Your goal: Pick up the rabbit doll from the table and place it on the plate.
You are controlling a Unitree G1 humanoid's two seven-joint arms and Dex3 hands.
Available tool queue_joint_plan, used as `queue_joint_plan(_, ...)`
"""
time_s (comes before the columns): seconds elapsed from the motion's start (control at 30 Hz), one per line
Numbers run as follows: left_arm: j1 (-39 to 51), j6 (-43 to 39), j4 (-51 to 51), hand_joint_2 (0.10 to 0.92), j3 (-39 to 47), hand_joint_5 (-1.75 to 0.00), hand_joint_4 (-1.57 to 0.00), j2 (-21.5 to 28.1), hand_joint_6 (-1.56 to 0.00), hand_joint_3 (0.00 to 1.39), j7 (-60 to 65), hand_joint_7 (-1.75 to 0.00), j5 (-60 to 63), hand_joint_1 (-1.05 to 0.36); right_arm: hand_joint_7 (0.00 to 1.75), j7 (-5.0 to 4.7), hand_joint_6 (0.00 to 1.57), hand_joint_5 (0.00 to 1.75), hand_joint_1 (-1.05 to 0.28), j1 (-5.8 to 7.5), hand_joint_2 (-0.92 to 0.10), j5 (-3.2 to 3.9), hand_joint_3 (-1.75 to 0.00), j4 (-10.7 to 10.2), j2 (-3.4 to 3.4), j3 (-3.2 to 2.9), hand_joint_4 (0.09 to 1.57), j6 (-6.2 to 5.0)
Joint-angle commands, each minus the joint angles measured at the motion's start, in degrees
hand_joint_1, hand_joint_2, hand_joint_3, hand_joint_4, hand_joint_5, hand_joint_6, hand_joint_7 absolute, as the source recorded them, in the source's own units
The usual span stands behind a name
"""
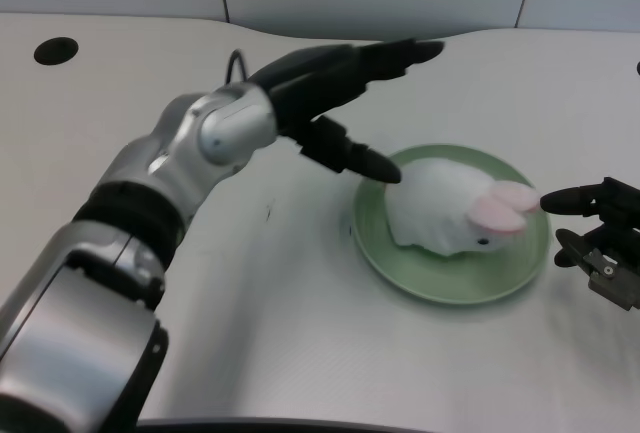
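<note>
Left hand, upper centre of frame: fingers extended and spread, thumb pointing down-right toward the plate rim; nothing held. Whether the thumb tip touches the plate or the doll cannot be determined. Silver left forearm runs from lower left up to the hand. White rabbit doll with pink ears lies on the green plate, centre right of frame, head toward the right. White table carries the plate. Round dark hole in the table, upper left.
</note>
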Motion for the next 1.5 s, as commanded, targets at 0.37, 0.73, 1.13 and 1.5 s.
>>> queue_joint_plan(0.37,24.0,9.9,-25.3,0.921,13.6,-0.21,-0.33,9.0,-0.27,0.29,-17.5,-0.09,-20.3,-0.7,0.91,-1.17,0.49,1.37,-0.24,0.19,-0.92,1.77,-0.36,-1.1,-0.29,-1.56,0.39,0.85)
queue_joint_plan(0.73,38.5,14.2,-32.9,0.921,20.0,-0.99,-0.37,9.9,-0.5,0.36,-14.3,-0.04,-24.8,-0.61,0.95,-3.46,0.46,1.42,-0.26,0.17,-0.92,3.34,-0.38,-0.3,1.49,-3.36,0.4,-0.04)
queue_joint_plan(1.13,43.7,25.9,-32.7,0.921,25.8,-1.55,-0.4,8.5,-0.83,0.4,-15.4,-0.21,-32.8,-0.54,0.98,-2.92,0.44,1.43,-0.25,-1.17,-0.92,3.17,-0.38,1.0,0.34,-3.37,0.37,1.12)
queue_joint_plan(1.5,46.2,31.2,-33.6,0.921,26.3,-1.74,-0.66,8.8,-0.48,0.45,-11.8,-1.67,-31.8,-0.6,1.0,-1.31,0.44,1.42,-0.26,-3.2,-0.92,4.3,-0.37,4.2,-0.73,-4.36,0.38,1.15)
